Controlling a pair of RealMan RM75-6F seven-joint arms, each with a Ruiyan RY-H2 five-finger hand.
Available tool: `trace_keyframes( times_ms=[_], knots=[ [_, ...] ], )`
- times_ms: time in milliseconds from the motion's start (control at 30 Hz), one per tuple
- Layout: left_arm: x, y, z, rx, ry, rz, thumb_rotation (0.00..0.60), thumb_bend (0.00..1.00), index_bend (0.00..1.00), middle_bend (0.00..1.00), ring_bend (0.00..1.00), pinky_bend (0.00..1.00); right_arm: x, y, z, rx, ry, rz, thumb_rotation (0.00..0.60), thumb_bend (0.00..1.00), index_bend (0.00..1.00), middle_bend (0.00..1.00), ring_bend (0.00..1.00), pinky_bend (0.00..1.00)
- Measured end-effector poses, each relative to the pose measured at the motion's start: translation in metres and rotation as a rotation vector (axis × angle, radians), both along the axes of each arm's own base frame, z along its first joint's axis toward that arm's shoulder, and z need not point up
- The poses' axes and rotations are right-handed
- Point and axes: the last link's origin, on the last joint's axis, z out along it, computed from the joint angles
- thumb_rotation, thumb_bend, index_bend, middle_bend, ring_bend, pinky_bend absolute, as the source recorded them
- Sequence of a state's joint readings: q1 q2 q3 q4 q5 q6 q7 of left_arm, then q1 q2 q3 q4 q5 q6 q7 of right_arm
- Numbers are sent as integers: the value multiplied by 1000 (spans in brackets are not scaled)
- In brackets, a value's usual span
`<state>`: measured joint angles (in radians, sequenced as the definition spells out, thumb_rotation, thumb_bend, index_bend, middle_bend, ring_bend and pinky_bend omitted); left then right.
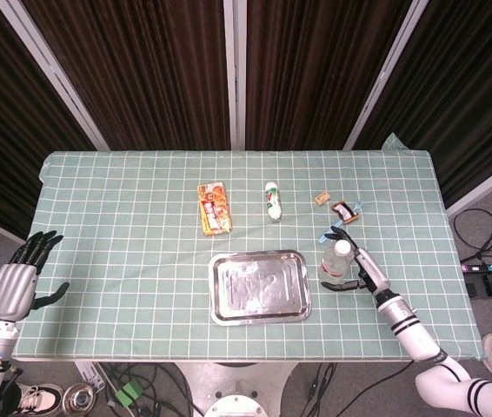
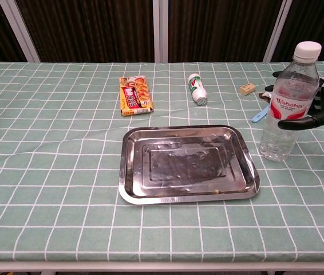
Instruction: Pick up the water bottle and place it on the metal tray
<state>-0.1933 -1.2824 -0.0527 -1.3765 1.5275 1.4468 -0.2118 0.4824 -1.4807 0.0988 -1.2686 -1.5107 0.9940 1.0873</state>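
Note:
The clear water bottle (image 1: 336, 261) (image 2: 285, 109) with a white cap and red label stands on the checked cloth just right of the empty metal tray (image 1: 259, 287) (image 2: 188, 163), leaning slightly toward the tray. My right hand (image 1: 361, 268) (image 2: 322, 106) is against the bottle's right side. Its thumb reaches across the front of the bottle and its fingers reach behind, still spread wider than the bottle. My left hand (image 1: 16, 282) hangs with fingers apart off the table's left edge, holding nothing, and appears only in the head view.
An orange snack pack (image 1: 214, 208) (image 2: 135, 95) and a white tube (image 1: 272, 201) (image 2: 197, 89) lie beyond the tray. A small eraser (image 1: 322, 199) (image 2: 247, 89), a dark packet (image 1: 344, 210) and a blue toothbrush (image 2: 260, 114) lie behind the bottle.

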Motion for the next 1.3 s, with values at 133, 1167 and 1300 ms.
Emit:
trace_keyframes(
  times_ms=[133, 1167, 1300],
  knots=[
    [0, 0, 0, -1, -7, 2, 600, 275, 173, 180, 87, 188, 7, -6, -1, -58, 22, 5, 600, 114, 621, 512, 353, 364],
    [10, 0, -2, -8, -27, -13, 600, 275, 173, 180, 87, 188, 46, -48, 78, -275, 91, 37, 600, 158, 677, 548, 390, 420],
    [14, 4, -3, -5, -30, -22, 600, 275, 173, 180, 87, 188, 73, -53, 91, -318, 44, 118, 600, 148, 678, 549, 391, 422]
  ],
)
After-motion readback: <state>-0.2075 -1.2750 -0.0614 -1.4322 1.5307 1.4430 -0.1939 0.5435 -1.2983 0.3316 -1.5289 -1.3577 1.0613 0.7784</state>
